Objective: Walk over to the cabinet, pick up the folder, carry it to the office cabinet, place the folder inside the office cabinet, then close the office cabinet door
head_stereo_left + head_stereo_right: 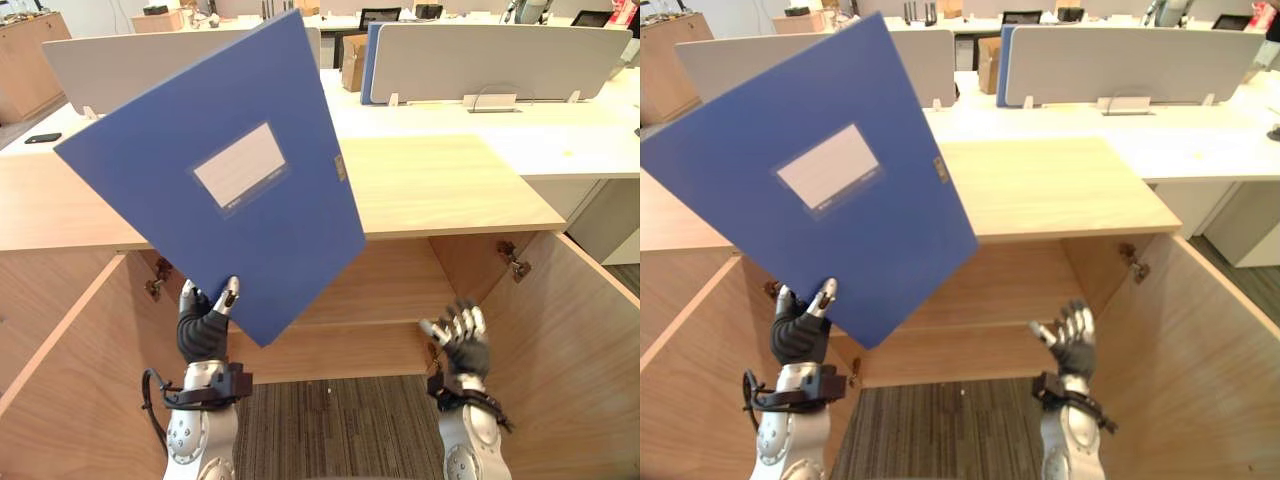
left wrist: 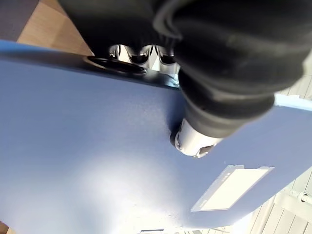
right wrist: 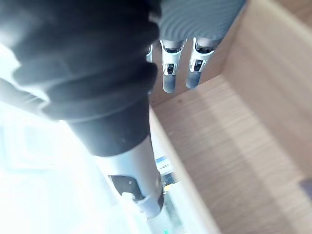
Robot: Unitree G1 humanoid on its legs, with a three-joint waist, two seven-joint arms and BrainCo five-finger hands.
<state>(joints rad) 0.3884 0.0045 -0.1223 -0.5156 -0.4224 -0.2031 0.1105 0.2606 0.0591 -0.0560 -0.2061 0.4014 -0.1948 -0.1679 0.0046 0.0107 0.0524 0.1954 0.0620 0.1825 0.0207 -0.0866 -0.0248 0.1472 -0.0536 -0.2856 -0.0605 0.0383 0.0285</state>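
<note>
- Your left hand (image 1: 205,325) is nearest, low in the head views. Its thumb presses the front face of the blue folder (image 1: 230,190) and its fingers curl behind the lower corner, pinching it.
- With only that one corner held, the folder stands tilted in the air, rising past the front edge of the wooden worktop (image 1: 450,185). I judge it is carried high so it can swing down into the opening without catching that edge.
- Your right hand (image 1: 462,340) hovers before the opening, fingers straight and slightly spread, holding nothing. It is probably kept free for the door.
- Below the worktop, the office cabinet (image 1: 390,290) is open. The left door (image 1: 60,400) and right door (image 1: 575,340) are swung out towards you on either side, and a hinge (image 1: 513,262) shows at the upper right of the frame.
- Placing the folder inside is not yet done, and the door-closing comes after it.
- Pale wood grain covers the worktop, the doors and the interior.
- Beyond the worktop's far edge you have white desks (image 1: 560,140) with grey divider screens (image 1: 490,55).
- Striped grey carpet (image 1: 330,430) lies between the doors.
</note>
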